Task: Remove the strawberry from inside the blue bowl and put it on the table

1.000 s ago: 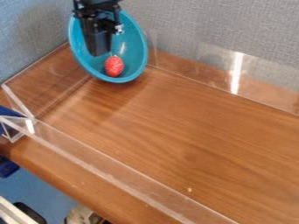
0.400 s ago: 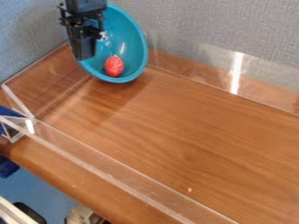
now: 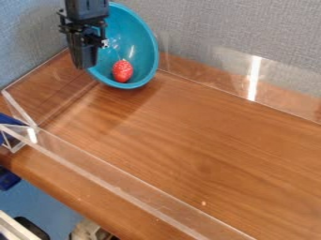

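Note:
The blue bowl [image 3: 138, 45] stands tilted on its side at the back left of the table [image 3: 189, 141], with its opening facing the camera. The small red strawberry [image 3: 123, 70] lies inside it, low in the hollow. My black gripper [image 3: 83, 62] points straight down at the bowl's left rim, to the left of the strawberry and apart from it. Its fingers are shut together and nothing shows between them. It hides that part of the rim, so I cannot tell whether it touches the bowl.
Low clear acrylic walls edge the tabletop, one at the back right [image 3: 264, 73] and one along the front [image 3: 100, 178]. A grey fabric wall [image 3: 226, 23] rises right behind the bowl. Brown wood spreads to the right and front.
The gripper has moved left and down, from over the bowl's middle to its left rim. The strawberry lies in the same spot in the bowl.

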`<state>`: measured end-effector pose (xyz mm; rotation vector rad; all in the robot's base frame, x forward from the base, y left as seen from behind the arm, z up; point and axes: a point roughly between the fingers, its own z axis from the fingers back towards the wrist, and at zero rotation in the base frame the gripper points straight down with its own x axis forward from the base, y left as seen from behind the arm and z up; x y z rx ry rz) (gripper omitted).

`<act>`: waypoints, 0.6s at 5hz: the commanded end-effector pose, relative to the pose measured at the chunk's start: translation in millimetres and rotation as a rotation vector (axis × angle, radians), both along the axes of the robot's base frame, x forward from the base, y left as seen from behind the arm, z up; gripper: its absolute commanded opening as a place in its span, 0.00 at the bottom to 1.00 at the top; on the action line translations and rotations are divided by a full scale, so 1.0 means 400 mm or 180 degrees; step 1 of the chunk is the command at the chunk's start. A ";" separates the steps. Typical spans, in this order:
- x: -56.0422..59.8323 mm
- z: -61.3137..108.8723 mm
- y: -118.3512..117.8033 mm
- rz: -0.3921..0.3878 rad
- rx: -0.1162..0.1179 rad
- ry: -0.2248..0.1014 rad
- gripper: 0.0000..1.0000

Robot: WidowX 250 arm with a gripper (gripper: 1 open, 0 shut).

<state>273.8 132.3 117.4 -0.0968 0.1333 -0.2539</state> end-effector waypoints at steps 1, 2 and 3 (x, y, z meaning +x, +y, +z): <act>0.008 0.026 0.029 0.0063 0.0098 -0.0136 0.00; 0.009 0.011 0.044 0.0098 0.0109 -0.0090 0.00; 0.015 -0.007 0.061 0.0134 0.0121 -0.0040 1.00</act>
